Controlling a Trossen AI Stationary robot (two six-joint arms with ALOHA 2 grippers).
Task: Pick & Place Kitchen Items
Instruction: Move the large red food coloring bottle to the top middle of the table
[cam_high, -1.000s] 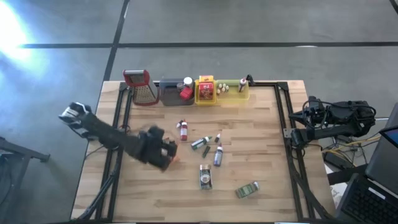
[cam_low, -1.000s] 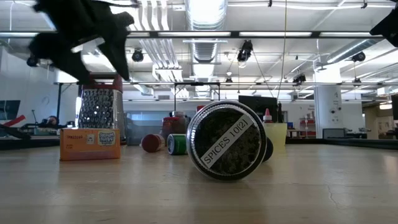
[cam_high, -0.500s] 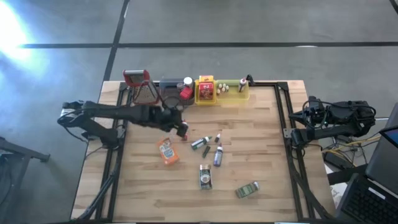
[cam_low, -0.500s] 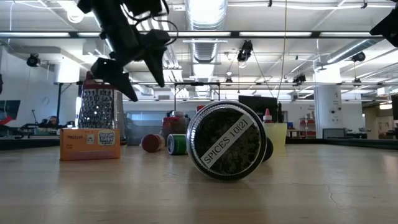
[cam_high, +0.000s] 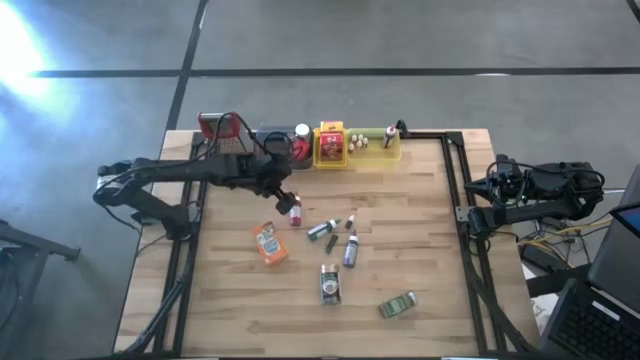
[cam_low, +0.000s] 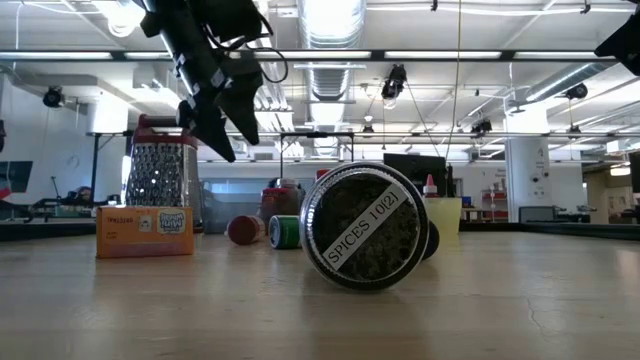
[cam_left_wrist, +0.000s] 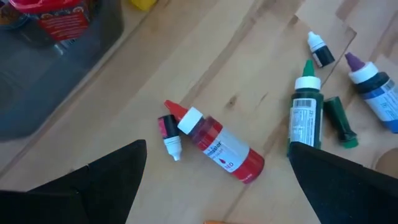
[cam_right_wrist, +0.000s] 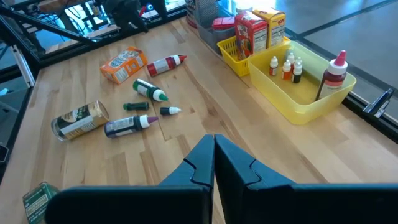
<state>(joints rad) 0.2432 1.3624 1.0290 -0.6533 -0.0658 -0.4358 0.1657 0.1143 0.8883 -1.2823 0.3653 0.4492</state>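
Three trays along table's far edge, grey tray (cam_high: 278, 150) w/ red-capped jar, yellow tray (cam_high: 331, 146) w/ red packets, green tray (cam_high: 375, 146) w/ tiny bottles, left gripper (cam_high: 281, 184) spread wide just above red bottle (cam_high: 294, 210) lying flat, nothing held, right gripper (cam_right_wrist: 214, 160) clenched at table's right side

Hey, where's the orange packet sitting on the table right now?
In the high view the orange packet lies flat on the table's left half, nearer the front than the red bottle and left of the green bottle.
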